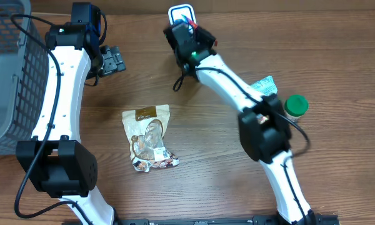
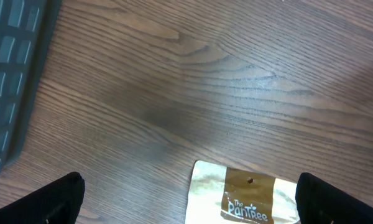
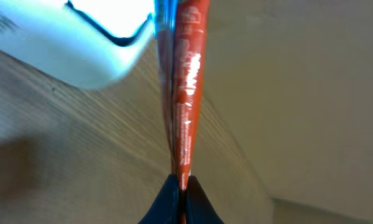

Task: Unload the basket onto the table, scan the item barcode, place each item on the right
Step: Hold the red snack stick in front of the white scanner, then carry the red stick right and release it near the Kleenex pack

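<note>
Pinching the thin red plastic packet [image 3: 185, 93] edge-on, your right jaws hold it lengthwise just beside the white blue-rimmed scanner [image 1: 180, 12]; left jaws stand open.

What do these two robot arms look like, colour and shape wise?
Both are alike: the left arm and right arm have smooth white tube-like segments linked by chunky black joints. Thin black cables loop along the outside. The left hand and right hand are black with two fingers. A small green light glows near the right wrist.
</note>
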{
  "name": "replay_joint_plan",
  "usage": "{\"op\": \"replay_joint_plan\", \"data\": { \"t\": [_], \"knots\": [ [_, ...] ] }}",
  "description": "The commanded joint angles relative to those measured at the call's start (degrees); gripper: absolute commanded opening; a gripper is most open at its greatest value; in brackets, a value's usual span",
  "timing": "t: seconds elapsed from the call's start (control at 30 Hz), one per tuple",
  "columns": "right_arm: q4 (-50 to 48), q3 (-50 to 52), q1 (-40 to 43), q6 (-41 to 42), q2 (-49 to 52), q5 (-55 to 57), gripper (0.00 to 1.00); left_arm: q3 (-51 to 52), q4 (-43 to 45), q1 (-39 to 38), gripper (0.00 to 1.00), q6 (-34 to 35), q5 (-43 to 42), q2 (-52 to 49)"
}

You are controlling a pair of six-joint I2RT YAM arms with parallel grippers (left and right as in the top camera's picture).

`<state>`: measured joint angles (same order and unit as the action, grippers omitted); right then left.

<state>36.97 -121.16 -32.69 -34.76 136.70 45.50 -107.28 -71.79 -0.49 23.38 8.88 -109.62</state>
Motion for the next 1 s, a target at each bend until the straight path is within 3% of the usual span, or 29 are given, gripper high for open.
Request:
{"op": "replay_joint_plan", "data": {
  "t": [0.0,0.03,0.27,0.4,0.63,0.97],
  "knots": [
    [7.78,-0.63,-0.02,16.04,-13.22,-8.09,0.04,-0.59,0.04,0.11,1.0,-0.7,0.7,0.24],
    [14.99,-0.63,0.74,23.61,-17.09,-12.61,0.03,-0.59,0.07,0.11,1.0,-0.7,0.7,0.24],
    [40.72,-0.63,6.93,52.22,-25.31,-25.77,0.04,-0.59,0.04,0.11,1.0,-0.7,0.7,0.24],
    [53.51,2.12,13.05,55.17,-25.11,-31.3,0.04,-0.59,0.04,0.11,1.0,-0.7,0.7,0.24],
    [51.8,15.58,17.94,55.12,-25.11,-38.97,0.04,-0.59,0.04,0.11,1.0,-0.7,0.7,0.24],
    [41.11,33.7,16.5,54.29,-25.11,-42.71,0.04,-0.59,0.04,0.11,1.0,-0.7,0.7,0.24]
  ]
}}
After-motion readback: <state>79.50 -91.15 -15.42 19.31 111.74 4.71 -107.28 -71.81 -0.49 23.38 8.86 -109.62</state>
